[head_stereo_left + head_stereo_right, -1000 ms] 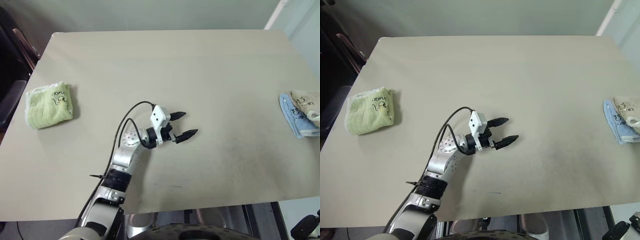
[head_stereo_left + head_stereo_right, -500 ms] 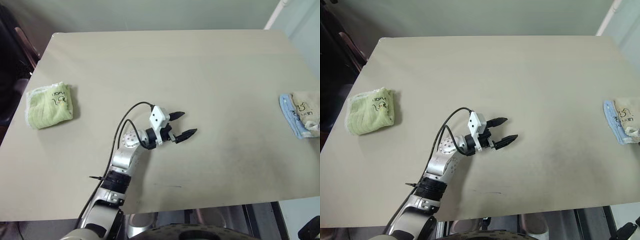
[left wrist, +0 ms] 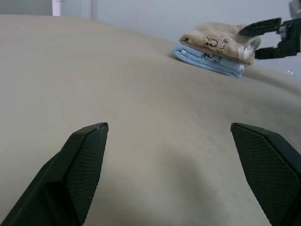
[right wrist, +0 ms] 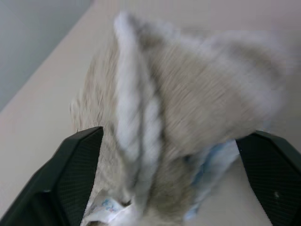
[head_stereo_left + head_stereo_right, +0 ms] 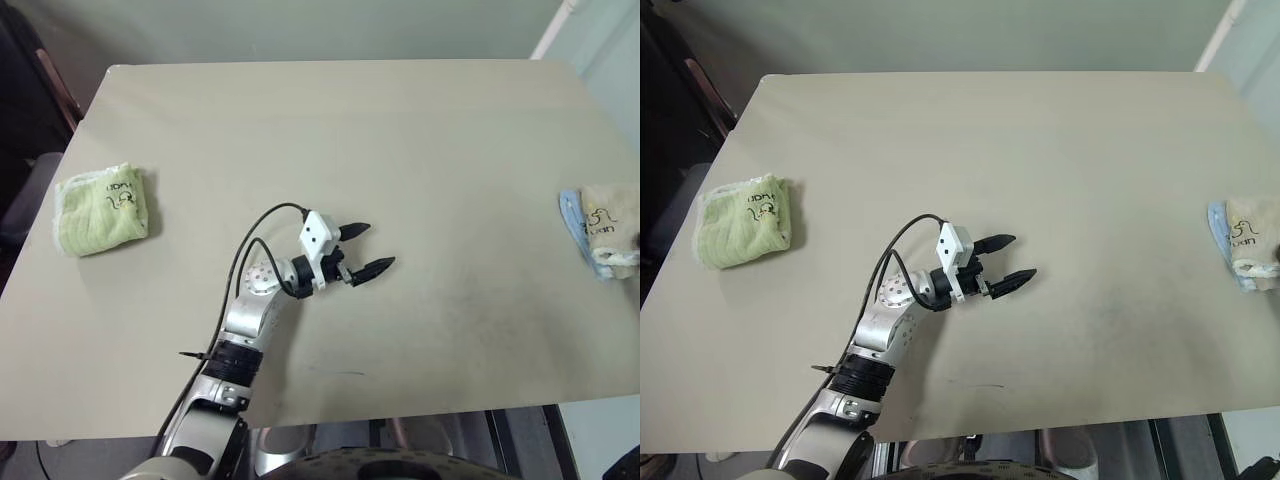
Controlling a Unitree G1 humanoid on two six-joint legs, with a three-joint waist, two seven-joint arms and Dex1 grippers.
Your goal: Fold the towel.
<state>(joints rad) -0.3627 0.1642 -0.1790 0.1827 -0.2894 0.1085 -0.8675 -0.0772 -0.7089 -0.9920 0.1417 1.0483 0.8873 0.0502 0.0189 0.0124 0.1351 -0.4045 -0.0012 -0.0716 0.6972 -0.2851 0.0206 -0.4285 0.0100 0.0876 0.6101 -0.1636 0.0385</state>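
Note:
The beige towel (image 5: 610, 213) lies folded on top of a light-blue folded towel (image 5: 573, 222) at the table's right edge. In the left wrist view the towel (image 3: 214, 38) shows its dark logo, and my right gripper (image 3: 249, 44) stands at its far end, jaws open above and below the cloth. Seen close from the right wrist, the towel (image 4: 188, 94) and its white corded edging lie between the spread fingers of that gripper (image 4: 176, 134). My left gripper (image 5: 380, 246) hovers open over the table's middle, holding nothing.
A light-green folded towel (image 5: 100, 209) lies near the left edge of the beige table (image 5: 330, 130). A black cable loops over my left forearm. A dark chair stands beyond the table's left side.
The beige towel has shifted on the stack and now covers more of the blue towel. My left arm has kept still.

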